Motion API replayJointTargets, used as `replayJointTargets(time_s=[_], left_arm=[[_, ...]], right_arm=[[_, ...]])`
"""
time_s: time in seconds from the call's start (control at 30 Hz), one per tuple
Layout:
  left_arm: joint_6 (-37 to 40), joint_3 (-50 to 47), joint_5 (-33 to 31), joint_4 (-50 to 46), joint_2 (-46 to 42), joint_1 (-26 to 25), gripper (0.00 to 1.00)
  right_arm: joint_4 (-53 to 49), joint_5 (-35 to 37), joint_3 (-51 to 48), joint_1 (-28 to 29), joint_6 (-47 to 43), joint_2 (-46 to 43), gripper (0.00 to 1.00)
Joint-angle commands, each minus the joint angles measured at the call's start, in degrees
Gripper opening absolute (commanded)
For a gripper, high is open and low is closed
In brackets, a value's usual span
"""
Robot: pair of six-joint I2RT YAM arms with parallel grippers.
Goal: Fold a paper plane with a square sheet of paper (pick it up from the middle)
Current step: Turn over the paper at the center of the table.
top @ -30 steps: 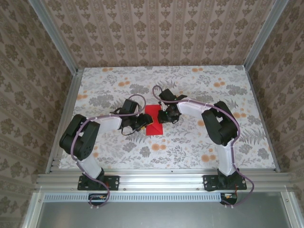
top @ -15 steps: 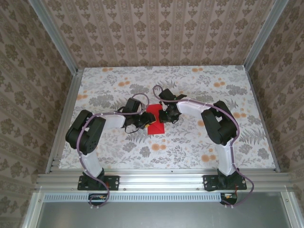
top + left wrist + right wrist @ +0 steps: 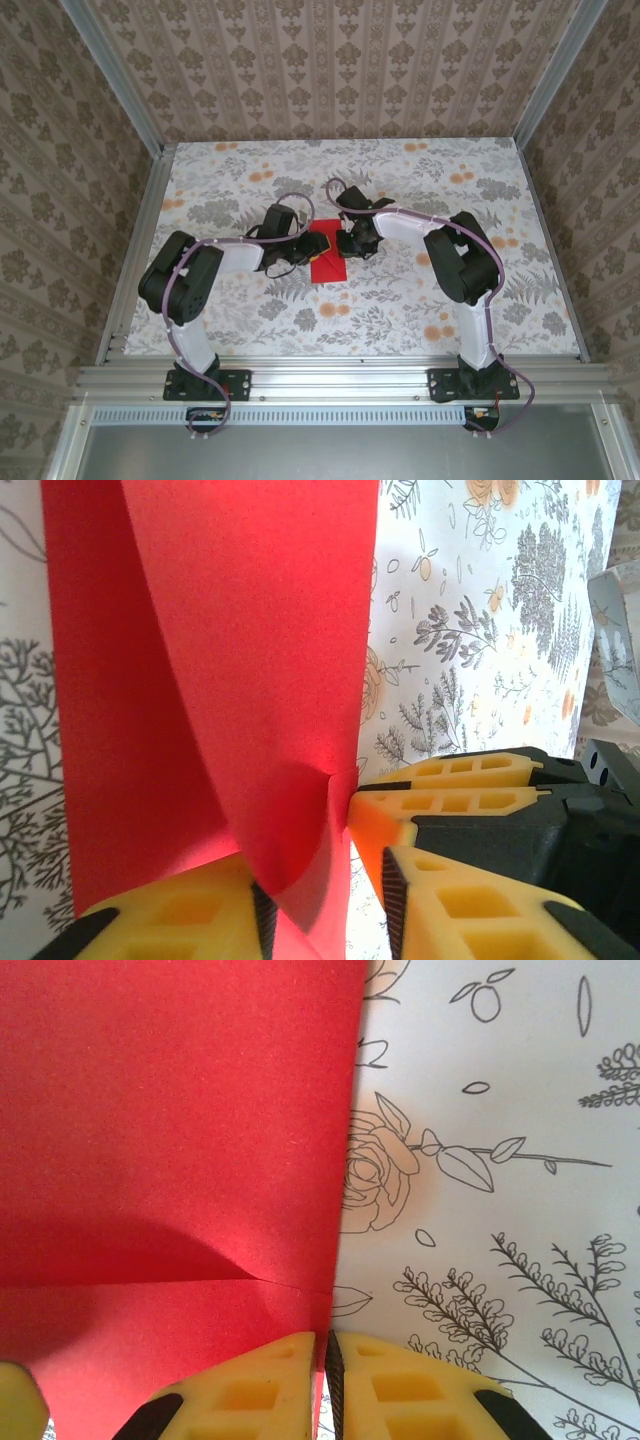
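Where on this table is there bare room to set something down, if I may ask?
Free: the far strip of table along the back wall, and the near strip along the front rail. Crowded: the centre, where the left gripper and right gripper meet at the square sheet of paper.

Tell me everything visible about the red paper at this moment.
The square sheet of paper is thin, matte bright red, lying centrally on the floral tabletop, partly folded with one flap curling up from a crease. The right gripper pinches its edge; the left gripper straddles the raised flap, one pad touching it.
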Motion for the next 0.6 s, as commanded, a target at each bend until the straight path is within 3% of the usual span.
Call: replayJointTargets(time_s=[0.0,0.27,0.47,0.57], left_arm=[[0.4,-0.2,0.3,1.8,1.7,-0.8,0.31],[5.7,2.2,-3.9,-6.0,0.7,-1.4,0.09],[11.1,4.0,-8.0,-15.7,-4.4,-1.4,0.04],[16.3,7.1,-13.4,-28.1,-8.4,-1.4,0.04]], right_arm=[[-1.2,0.5,-2.0,-0.5,1.4,2.8,0.15],[1.5,-3.1,-3.3,-1.1,2.7,-1.7,0.18],[4.1,-3.0,-7.0,-2.4,4.4,-13.6,0.38],[4.3,-0.2,-9.9,-3.5,5.4,-20.0,0.46]])
